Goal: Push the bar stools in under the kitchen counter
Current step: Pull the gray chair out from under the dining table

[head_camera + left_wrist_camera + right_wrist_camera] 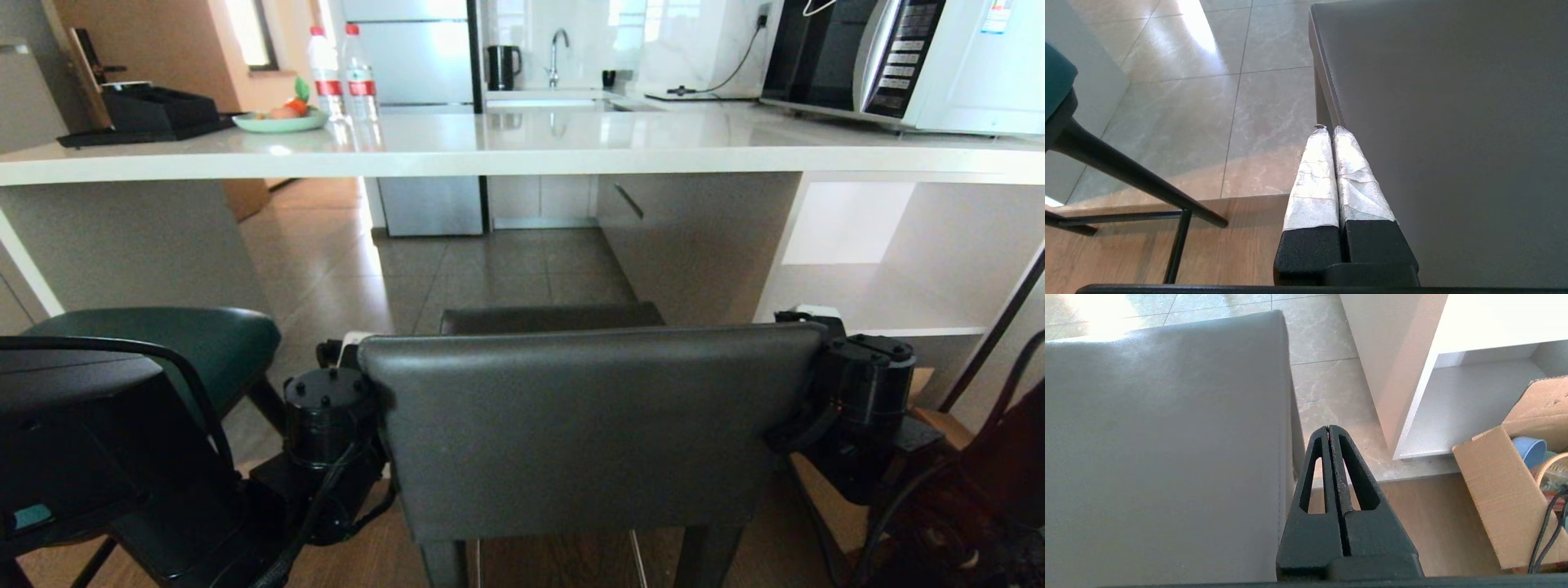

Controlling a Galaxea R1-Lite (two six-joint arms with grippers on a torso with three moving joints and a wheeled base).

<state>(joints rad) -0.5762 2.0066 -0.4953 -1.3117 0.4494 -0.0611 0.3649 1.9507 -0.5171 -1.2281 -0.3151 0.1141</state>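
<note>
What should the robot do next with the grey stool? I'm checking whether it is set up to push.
Probably drive the base slowly forward. The grey stool is bracketed at its backrest by the left gripper and the right gripper, both shut beside its edges, and its seat is short of the kitchen counter. The teal stool waits at the left.

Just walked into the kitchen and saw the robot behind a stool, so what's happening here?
The robot stands behind the grey stool, one arm at each side of its backrest. The left pincer and right pincer are both shut, flanking the backrest's edges rather than gripping it. The stool's seat is not yet under the white counter. The teal stool stands to the left.
</note>
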